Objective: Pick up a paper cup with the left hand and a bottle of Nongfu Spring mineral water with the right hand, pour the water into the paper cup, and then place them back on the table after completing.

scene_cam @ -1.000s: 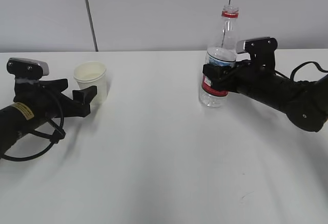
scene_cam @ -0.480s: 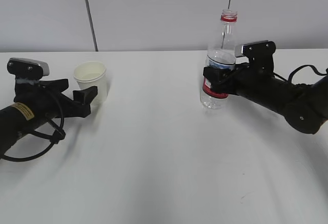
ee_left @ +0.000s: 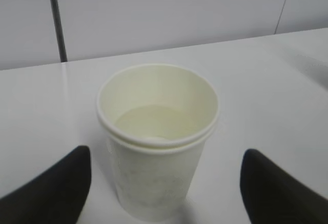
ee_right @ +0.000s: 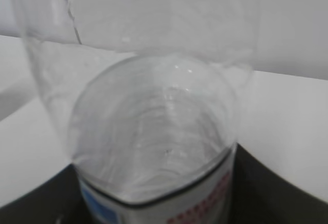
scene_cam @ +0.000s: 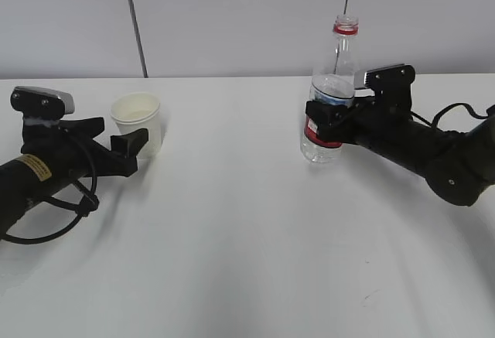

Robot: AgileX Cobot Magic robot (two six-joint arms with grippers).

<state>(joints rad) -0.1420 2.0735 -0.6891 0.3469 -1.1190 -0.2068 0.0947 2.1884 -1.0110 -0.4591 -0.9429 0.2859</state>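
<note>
White table [scene_cam: 232,237] against a plain grey wall, dark vertical seam on the left. Left gripper [scene_cam: 138,146] fingers spread apart, 1 on each side of the paper cup [scene_cam: 138,125], not clamping it; wrist view shows clear gaps between both fingers [ee_left: 48,190] and the cup wall. Cup stands upright on the table, far left, with pale liquid inside [ee_left: 156,124]. Left arm lies low on the table, yellow sticker [scene_cam: 33,168] on it, black cable looped beside. Right gripper [scene_cam: 321,121] clenched around the water bottle [scene_cam: 331,94] at its red label band. Bottle upright, uncapped, red neck ring, right of centre, base at or just above the table, cannot tell which. Water [ee_right: 154,126] sits about halfway up inside. Right arm stretches off right.
</note>
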